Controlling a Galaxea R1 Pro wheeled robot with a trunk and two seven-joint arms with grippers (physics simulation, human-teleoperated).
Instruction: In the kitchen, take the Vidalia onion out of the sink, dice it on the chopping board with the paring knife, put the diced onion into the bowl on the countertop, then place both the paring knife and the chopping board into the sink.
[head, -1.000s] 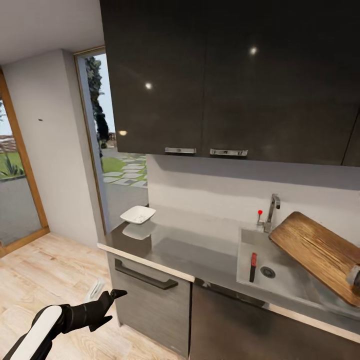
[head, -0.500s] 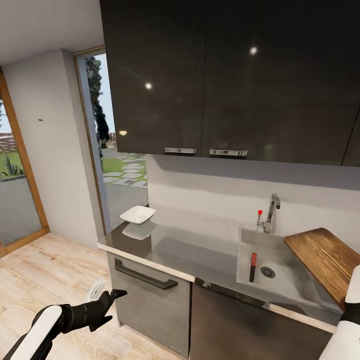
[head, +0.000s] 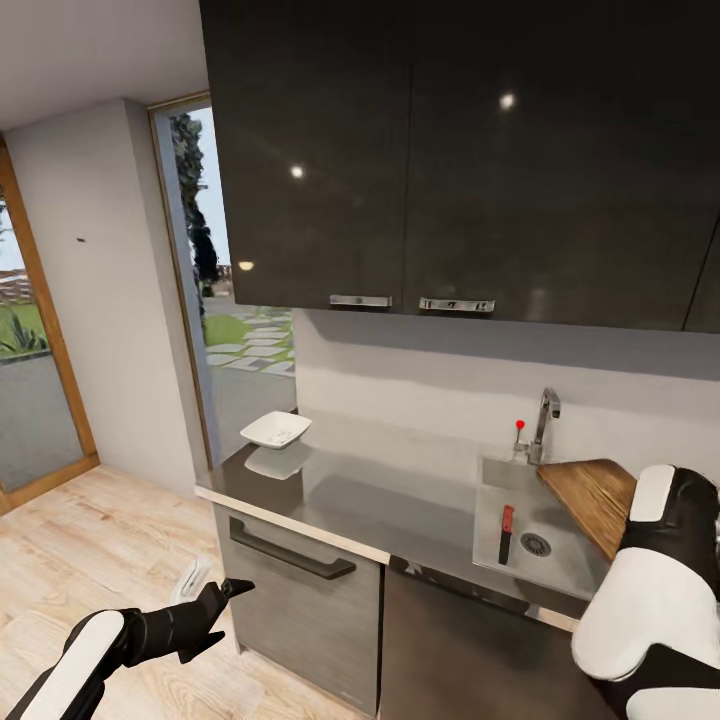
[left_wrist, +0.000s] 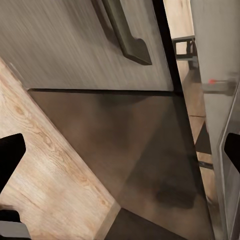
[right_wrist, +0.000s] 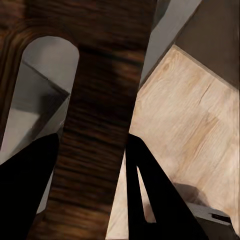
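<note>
One paring knife (head: 506, 532) lies in sink (head: 560, 575)

dark wall cabinets (head: 450, 150), wooden floor (head: 90, 540)

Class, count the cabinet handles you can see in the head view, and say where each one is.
3: two short silver handles at the bottom of the dark wall cabinets, one long dark bar handle on the grey front under the countertop. Others may be hidden.

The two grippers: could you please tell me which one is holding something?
The right gripper, shut on the dark brown wooden chopping board; the left gripper is empty.
</note>
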